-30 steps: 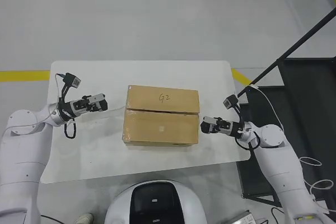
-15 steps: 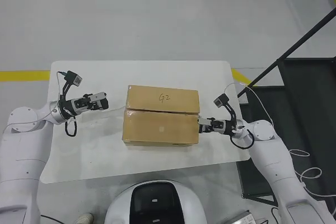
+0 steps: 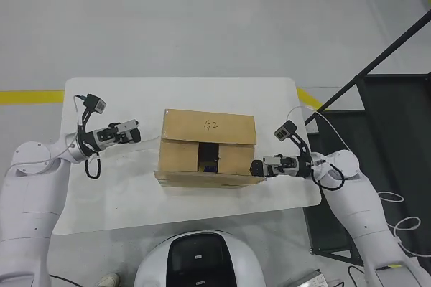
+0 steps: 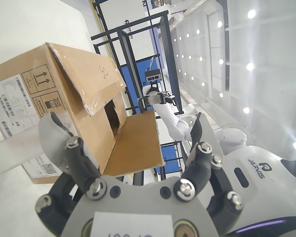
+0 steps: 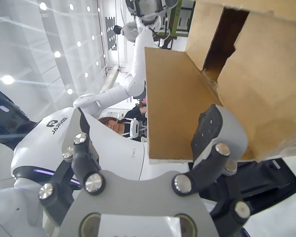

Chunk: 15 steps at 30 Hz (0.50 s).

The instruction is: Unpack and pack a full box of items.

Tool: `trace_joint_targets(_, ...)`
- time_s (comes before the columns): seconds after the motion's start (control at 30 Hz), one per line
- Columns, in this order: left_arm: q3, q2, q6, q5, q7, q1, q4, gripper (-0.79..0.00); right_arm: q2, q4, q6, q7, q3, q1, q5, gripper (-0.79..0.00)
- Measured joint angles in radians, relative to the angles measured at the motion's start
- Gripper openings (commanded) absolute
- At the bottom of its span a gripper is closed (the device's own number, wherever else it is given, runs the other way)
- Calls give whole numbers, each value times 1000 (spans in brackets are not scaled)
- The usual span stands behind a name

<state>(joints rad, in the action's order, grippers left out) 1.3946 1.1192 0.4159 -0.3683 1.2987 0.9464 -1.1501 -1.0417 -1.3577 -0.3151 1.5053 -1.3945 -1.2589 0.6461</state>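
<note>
A brown cardboard box (image 3: 208,129) stands mid-table. Its far lid flap (image 4: 88,75) lies down; the near lid flap (image 3: 212,178) is swung open toward the robot's side. Between the two inner flaps a dark gap (image 3: 209,156) shows. My right gripper (image 3: 257,168) is at the right end of the near flap (image 5: 172,104). It is open, the flap's edge sits between its fingers, and one finger pad (image 5: 209,129) rests against the cardboard. My left gripper (image 3: 133,133) hangs open left of the box, apart from it, with nothing between its fingers (image 4: 56,129).
The white table (image 3: 115,201) has bare room left of the box and in front of it. A black metal rack (image 3: 395,143) stands close beyond the table's right edge. A yellow floor line (image 3: 21,97) runs behind the left side.
The right gripper moved left to the box's right end, and the near lid flap came up from closed to open. The left arm barely shifted.
</note>
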Motion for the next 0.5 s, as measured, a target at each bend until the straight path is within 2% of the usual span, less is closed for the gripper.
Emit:
trace_joint_targets(0.27, -11, -7, -17, -11, 9, 13, -27, 0, 27, -137, -4, -4, 28, -131, -86, 0)
trace_joint_targets(0.5, -25, -13, -25, -21, 34, 15, -34, 0, 34, -112, -52, -53, 93, -160, -170, 0)
